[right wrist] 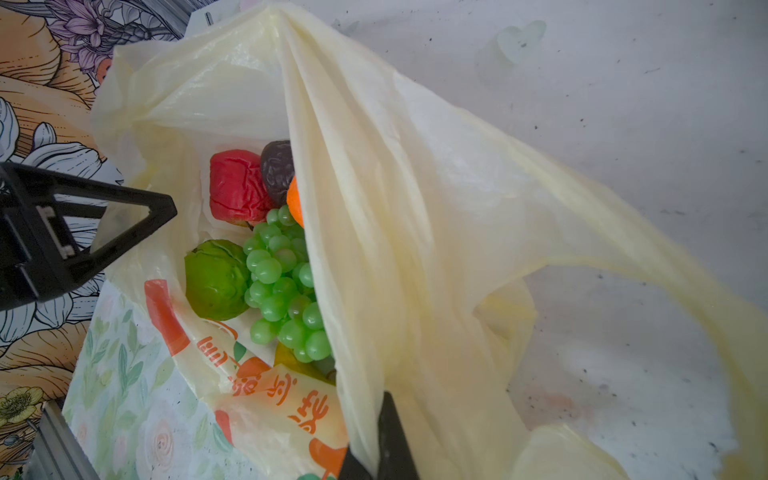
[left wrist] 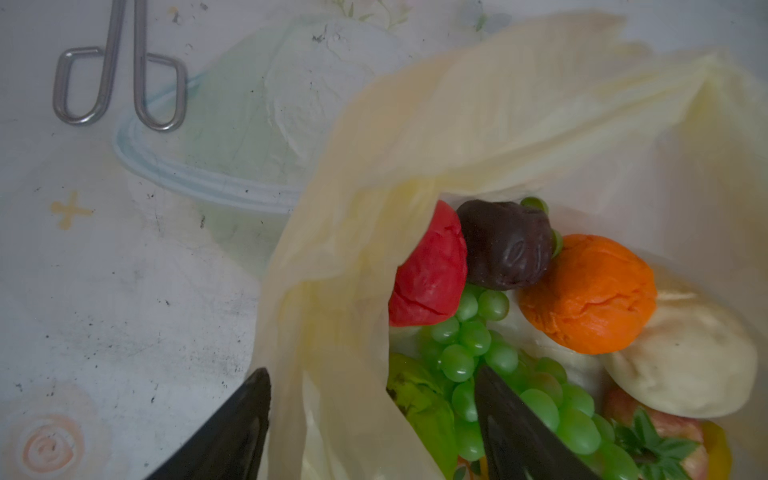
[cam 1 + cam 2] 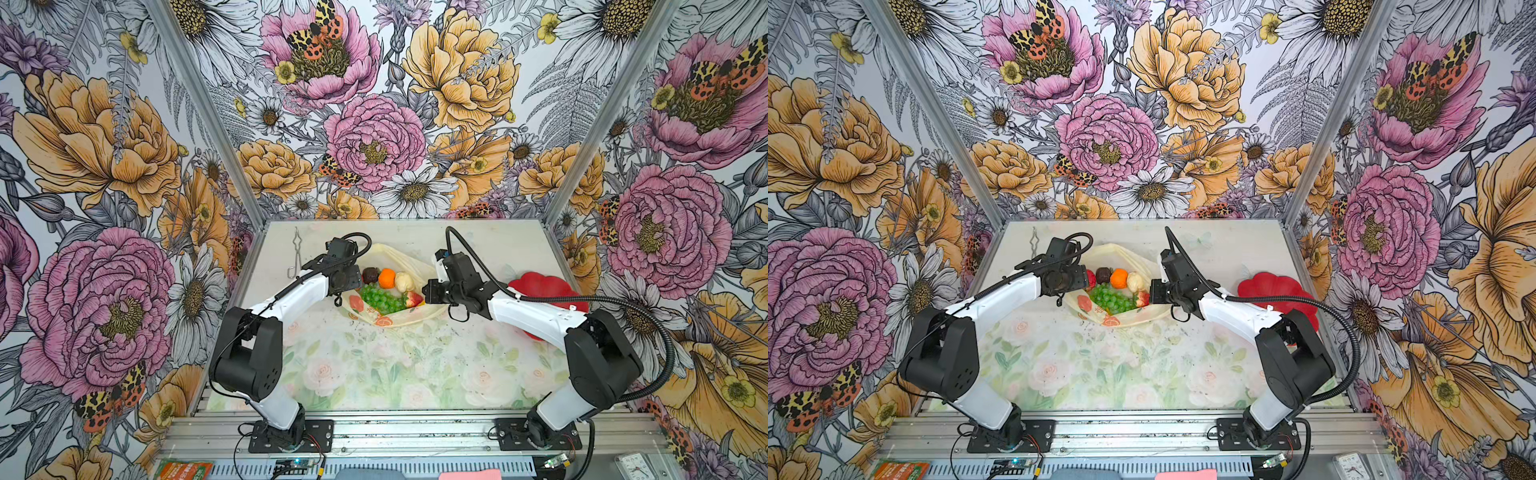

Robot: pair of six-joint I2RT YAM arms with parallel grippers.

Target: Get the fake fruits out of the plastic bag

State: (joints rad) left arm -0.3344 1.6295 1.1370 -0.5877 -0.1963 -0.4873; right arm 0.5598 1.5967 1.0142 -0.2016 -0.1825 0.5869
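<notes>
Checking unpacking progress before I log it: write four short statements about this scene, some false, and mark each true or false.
1. The orange plastic fruit lies inside the thin pale-yellow plastic bag. True.
2. The green plastic grape bunch sits on the red flower-shaped plate. False: the grape bunch lies in the bag; the plate stands apart.
3. The right gripper is shut on the bag's film. True.
4. The left gripper is clamped on a fruit. False: it is open, its fingers straddling the bag's rim, holding nothing.

The open pale-yellow plastic bag (image 3: pixel 415 316) holds glossy fake fruits (image 3: pixel 380 297).
</notes>
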